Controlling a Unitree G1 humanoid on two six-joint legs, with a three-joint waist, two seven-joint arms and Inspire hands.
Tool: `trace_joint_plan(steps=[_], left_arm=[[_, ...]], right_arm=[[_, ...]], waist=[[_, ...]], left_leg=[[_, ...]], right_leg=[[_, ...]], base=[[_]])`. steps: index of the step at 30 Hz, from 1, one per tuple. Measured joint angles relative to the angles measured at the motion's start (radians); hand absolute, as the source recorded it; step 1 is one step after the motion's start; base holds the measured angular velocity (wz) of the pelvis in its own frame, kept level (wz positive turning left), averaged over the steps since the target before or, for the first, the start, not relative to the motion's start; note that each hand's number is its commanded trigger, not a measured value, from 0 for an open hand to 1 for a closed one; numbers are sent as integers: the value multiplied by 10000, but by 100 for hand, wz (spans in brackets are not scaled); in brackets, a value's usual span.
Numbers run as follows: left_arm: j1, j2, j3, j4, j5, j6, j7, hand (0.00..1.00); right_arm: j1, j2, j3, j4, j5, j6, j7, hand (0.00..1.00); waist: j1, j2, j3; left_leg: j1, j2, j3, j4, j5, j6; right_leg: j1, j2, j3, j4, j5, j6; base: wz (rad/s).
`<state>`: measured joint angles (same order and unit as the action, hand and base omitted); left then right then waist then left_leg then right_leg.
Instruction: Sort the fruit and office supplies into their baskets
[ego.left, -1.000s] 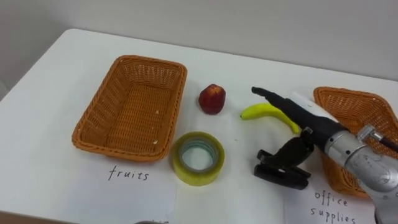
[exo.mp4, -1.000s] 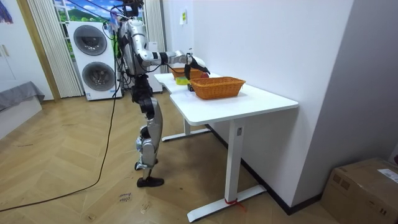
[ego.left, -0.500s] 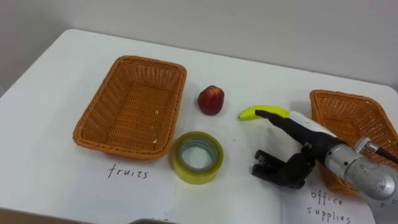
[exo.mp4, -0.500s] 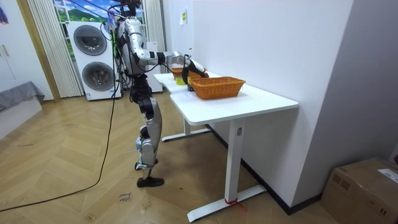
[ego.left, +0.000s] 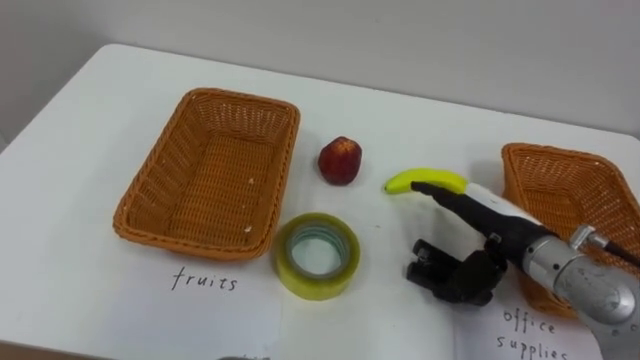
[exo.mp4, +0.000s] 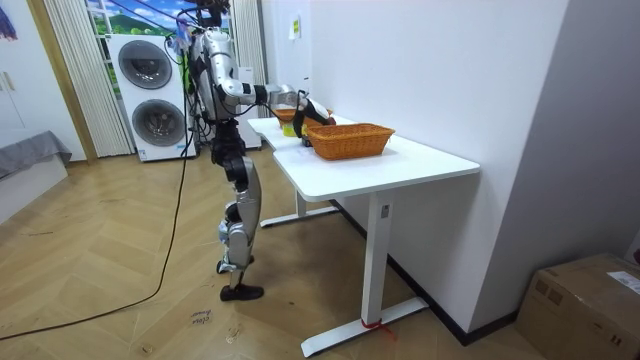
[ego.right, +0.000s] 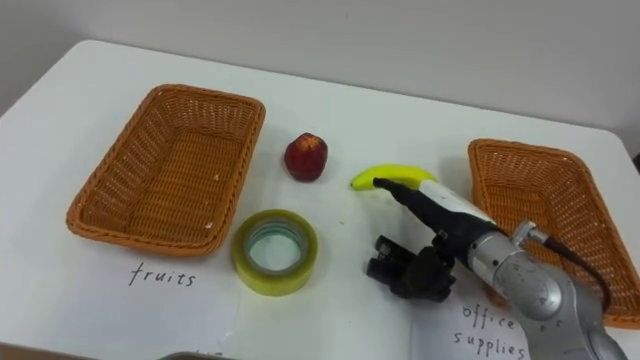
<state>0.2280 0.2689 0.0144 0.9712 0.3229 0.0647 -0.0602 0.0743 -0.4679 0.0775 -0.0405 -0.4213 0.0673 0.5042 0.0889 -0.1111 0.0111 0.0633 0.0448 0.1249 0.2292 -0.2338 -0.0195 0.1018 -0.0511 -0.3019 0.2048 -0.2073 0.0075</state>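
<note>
A red apple (ego.left: 340, 160) and a yellow banana (ego.left: 425, 180) lie on the white table (ego.left: 90, 110) between two wicker baskets. Left of them is the empty fruits basket (ego.left: 135, 215); at the right edge is the office supplies basket (ego.left: 520, 160). A roll of yellowish tape (ego.left: 317, 255) rests at the near right corner of the fruits basket. My right hand (ego.left: 500, 225) reaches in from the right. One straight finger lies over the banana's near side, and the thumb is down near the table. Nothing is lifted.
Handwritten paper labels lie before each basket: "fruits" (ego.left: 205, 280) and "office supplies" (ego.left: 535, 330). In the room view I stand at the table's (exo.mp4: 400, 165) far end, with stacked washing machines (exo.mp4: 150, 95) behind me and a cardboard box (exo.mp4: 590, 300) on the floor.
My right hand has come down and back toward me, closer to the banana. The thumb sits slightly turned and nearer the tape.
</note>
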Motion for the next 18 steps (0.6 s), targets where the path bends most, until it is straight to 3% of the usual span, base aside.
trace_joint_plan(steps=[18], left_arm=[[36, -13, -25, -5, 47, 31, 69, 0]], right_arm=[[154, 19, 159, 252, -878, 6, -1, 0]], waist=[[-18, 42, -31]], left_leg=[[-22, 7, -61, 85, -3, 0]], right_leg=[[16, 11, -11, 40, 3, -6]], base=[[0]])
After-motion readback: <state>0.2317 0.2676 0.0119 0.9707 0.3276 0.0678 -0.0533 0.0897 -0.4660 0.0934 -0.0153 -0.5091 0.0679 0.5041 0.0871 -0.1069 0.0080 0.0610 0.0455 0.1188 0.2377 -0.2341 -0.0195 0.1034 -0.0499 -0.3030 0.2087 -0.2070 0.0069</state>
